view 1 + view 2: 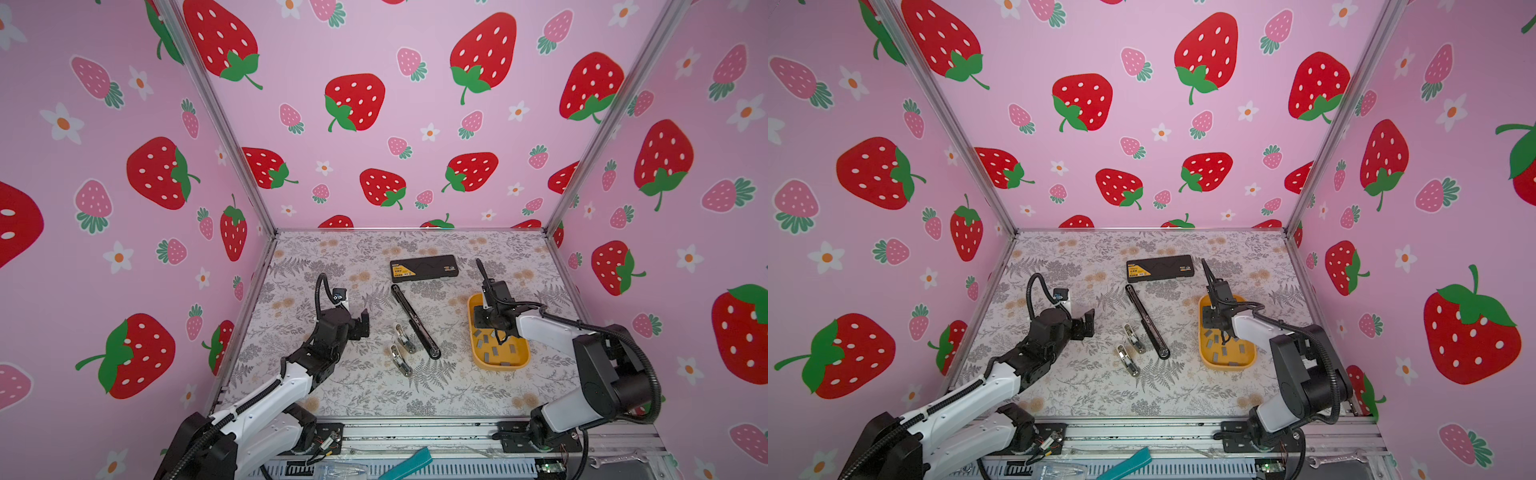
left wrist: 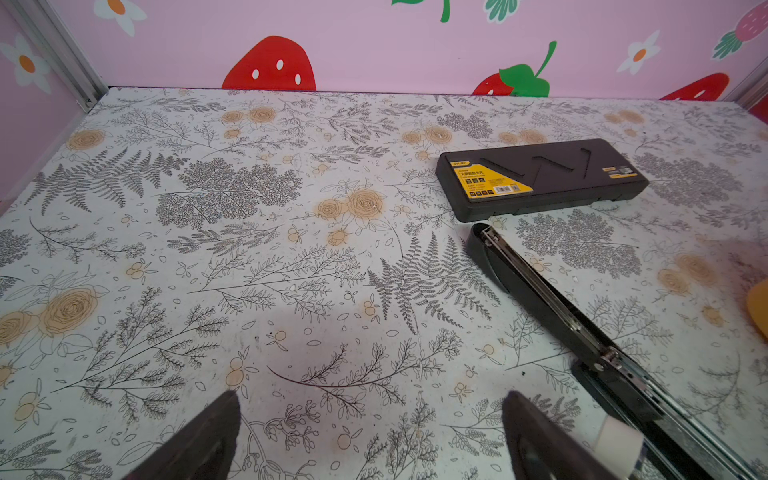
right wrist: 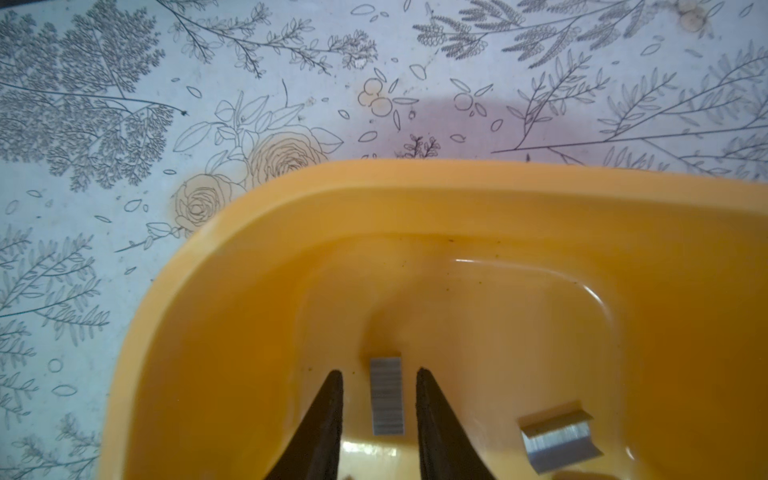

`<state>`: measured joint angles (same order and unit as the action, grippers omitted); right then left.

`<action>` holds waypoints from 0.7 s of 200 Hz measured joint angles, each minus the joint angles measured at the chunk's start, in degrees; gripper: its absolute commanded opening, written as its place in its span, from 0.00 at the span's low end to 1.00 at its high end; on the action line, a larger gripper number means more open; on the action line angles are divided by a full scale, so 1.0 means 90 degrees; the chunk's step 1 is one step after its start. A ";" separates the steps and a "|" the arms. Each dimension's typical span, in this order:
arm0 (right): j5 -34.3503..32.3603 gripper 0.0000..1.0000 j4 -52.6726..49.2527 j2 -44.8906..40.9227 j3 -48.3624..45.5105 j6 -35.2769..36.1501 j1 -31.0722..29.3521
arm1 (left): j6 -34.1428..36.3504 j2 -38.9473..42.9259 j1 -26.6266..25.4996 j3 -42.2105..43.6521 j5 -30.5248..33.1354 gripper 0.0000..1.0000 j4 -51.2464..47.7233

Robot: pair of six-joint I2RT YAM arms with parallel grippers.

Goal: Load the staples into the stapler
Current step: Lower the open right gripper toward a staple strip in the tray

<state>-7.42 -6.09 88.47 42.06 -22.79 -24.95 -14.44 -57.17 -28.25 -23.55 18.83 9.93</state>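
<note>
Strawberry-print pink walls are enclosing a floral-patterned worktop. Near its middle, the stapler is lying opened out flat and long, with its metal channel facing up in the left wrist view. A black box with a yellow label is lying just behind the far end of the stapler, apart from it. Two small silver metal pieces are resting just beside the stapler, between it and the left tool.

The staples are lying scattered as short grey strips inside a yellow tray on the right side of the worktop, well apart from the stapler.

The right tool is reaching down into the tray. Its jaws are standing partly apart and are straddling one strip, with a gap showing on each side; nothing is being gripped. A second strip is lying tilted near the outer finger.

The left tool is hovering over bare worktop with its jaws spread wide, and it is holding nothing.
</note>
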 measured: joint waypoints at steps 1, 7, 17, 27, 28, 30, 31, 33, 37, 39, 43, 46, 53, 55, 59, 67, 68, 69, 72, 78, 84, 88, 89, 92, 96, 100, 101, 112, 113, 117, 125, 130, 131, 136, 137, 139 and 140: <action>0.0002 0.32 0.0002 0.0005 0.0000 0.0000 0.0000 | 0.0000 0.0000 0.0000 -0.0002 0.0000 0.99 0.0000; -0.0005 0.31 0.0000 0.0044 0.0002 0.0000 -0.0007 | -0.0007 -0.0005 0.0000 -0.0002 0.0000 0.99 0.0000; -0.0012 0.30 -0.0005 0.0112 0.0002 0.0000 -0.0007 | -0.0019 -0.0032 0.0000 -0.0010 0.0000 0.99 0.0002; -0.0027 0.29 -0.0007 0.0168 0.0005 0.0000 -0.0012 | -0.0027 -0.0049 0.0000 -0.0015 0.0000 0.99 -0.0005; -0.0029 0.29 -0.0007 0.0170 0.0002 0.0000 -0.0012 | -0.0027 -0.0049 0.0000 -0.0015 0.0000 0.99 -0.0005; -0.0032 0.29 -0.0005 0.0177 0.0005 0.0000 -0.0017 | -0.0029 -0.0051 0.0000 -0.0015 0.0000 0.99 -0.0005; -0.0034 0.29 -0.0002 0.0180 0.0005 0.0000 -0.0019 | -0.0029 -0.0053 0.0000 -0.0017 0.0000 0.99 -0.0005; -0.0041 0.28 0.0000 0.0185 0.0002 0.0002 -0.0019 | -0.0032 -0.0053 0.0000 -0.0017 -0.0002 0.99 -0.0007; -0.0056 0.27 0.0005 0.0187 0.0005 0.0005 -0.0019 | -0.0034 -0.0056 0.0000 -0.0019 0.0000 0.99 -0.0007; -0.0063 0.27 0.0007 0.0189 0.0007 0.0010 -0.0022 | -0.0036 -0.0056 0.0000 -0.0022 -0.0002 0.99 -0.0007; -0.0075 0.25 0.0007 0.0189 0.0010 0.0010 -0.0022 | -0.0039 -0.0056 0.0000 -0.0024 -0.0002 0.99 -0.0007; -0.0083 0.24 0.0005 0.0189 0.0010 0.0012 -0.0024 | -0.0039 -0.0056 0.0000 -0.0027 -0.0002 0.99 -0.0010; -0.0100 0.23 0.0005 0.0197 0.0010 0.0017 -0.0027 | -0.0041 -0.0056 0.0000 -0.0032 -0.0002 0.99 -0.0015; -0.0102 0.22 0.0007 0.0202 0.0012 0.0022 -0.0029 | -0.0041 -0.0056 0.0000 -0.0034 -0.0002 0.99 -0.0012; -0.0119 0.21 0.0012 0.0209 0.0012 0.0022 -0.0032 | -0.0041 -0.0056 0.0000 -0.0036 -0.0002 0.99 -0.0015; -0.0131 0.20 0.0029 0.0223 0.0012 0.0019 -0.0032 | -0.0041 -0.0056 0.0000 -0.0036 -0.0002 0.99 -0.0015; -0.0134 0.20 0.0029 0.0223 0.0012 0.0022 -0.0032 | -0.0041 -0.0056 0.0000 -0.0036 -0.0002 0.99 -0.0015; -0.0136 0.20 0.0032 0.0226 0.0015 0.0019 -0.0032 | -0.0041 -0.0056 0.0000 -0.0036 -0.0002 0.99 -0.0015; -0.0141 0.20 0.0041 0.0231 0.0015 0.0019 -0.0032 | -0.0041 -0.0056 0.0000 -0.0036 -0.0002 0.99 -0.0015; -0.0155 0.19 0.0051 0.0238 0.0019 0.0019 -0.0036 | -0.0044 -0.0056 0.0000 -0.0036 -0.0002 0.99 -0.0019; -0.0170 0.19 0.0056 0.0250 0.0027 0.0019 -0.0039 | -0.0044 -0.0056 0.0000 -0.0039 -0.0002 0.99 -0.0022; -0.0182 0.18 0.0058 0.0262 0.0036 0.0019 -0.0046 | -0.0044 -0.0058 0.0000 -0.0039 0.0000 0.99 -0.0024; -0.0187 0.18 0.0058 0.0265 0.0039 0.0019 -0.0049 | -0.0044 -0.0058 0.0000 -0.0039 -0.0002 0.99 -0.0024; -0.0197 0.18 0.0066 0.0274 0.0046 0.0019 -0.0049 | -0.0044 -0.0058 0.0000 -0.0039 -0.0002 0.99 -0.0029; -0.0202 0.18 0.0070 0.0284 0.0051 0.0017 -0.0053 | -0.0041 -0.0058 0.0000 -0.0039 -0.0002 0.99 -0.0039; -0.0216 0.18 0.0075 0.0296 0.0061 0.0017 -0.0058 | -0.0044 -0.0058 0.0000 -0.0039 0.0000 0.99 -0.0041; -0.0216 0.18 0.0078 0.0299 0.0063 0.0019 -0.0061 | -0.0044 -0.0058 0.0000 -0.0039 -0.0002 0.99 -0.0044; -0.0231 0.17 0.0085 0.0316 0.0080 0.0019 -0.0063 | -0.0044 -0.0058 0.0000 -0.0039 -0.0002 0.99 -0.0049; -0.0233 0.18 0.0085 0.0316 0.0080 0.0019 -0.0066 | -0.0044 -0.0058 0.0000 -0.0039 -0.0002 0.99 -0.0046; -0.0238 0.18 0.0085 0.0318 0.0083 0.0017 -0.0068 | -0.0041 -0.0058 0.0000 -0.0039 0.0000 0.99 -0.0046; -0.0245 0.17 0.0090 0.0325 0.0083 0.0019 -0.0073 | -0.0044 -0.0058 0.0000 -0.0039 -0.0002 0.99 -0.0049; -0.0255 0.17 0.0092 0.0325 0.0083 0.0017 -0.0080 | -0.0044 -0.0058 0.0000 -0.0039 0.0000 0.99 -0.0049; -0.0255 0.17 0.0092 0.0325 0.0083 0.0019 -0.0080 | -0.0044 -0.0058 0.0000 -0.0039 0.0000 0.99 -0.0049; -0.0267 0.17 0.0092 0.0325 0.0083 0.0017 -0.0087 | -0.0044 -0.0058 0.0000 -0.0039 0.0000 0.99 -0.0049; -0.0270 0.17 0.0092 0.0325 0.0083 0.0017 -0.0090 | -0.0044 -0.0058 0.0000 -0.0039 -0.0002 0.99 -0.0049; -0.0270 0.17 0.0092 0.0325 0.0083 0.0019 -0.0090 | -0.0044 -0.0058 0.0000 -0.0039 0.0000 0.99 -0.0046; -0.0272 0.17 0.0092 0.0325 0.0083 0.0019 -0.0090 | -0.0044 -0.0058 0.0000 -0.0039 0.0000 0.99 -0.0049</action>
<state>-9.87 -5.26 91.39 42.81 -22.61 -25.76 -14.83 -57.69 -28.25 -23.90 18.83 9.50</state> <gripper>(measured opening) 0.172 0.990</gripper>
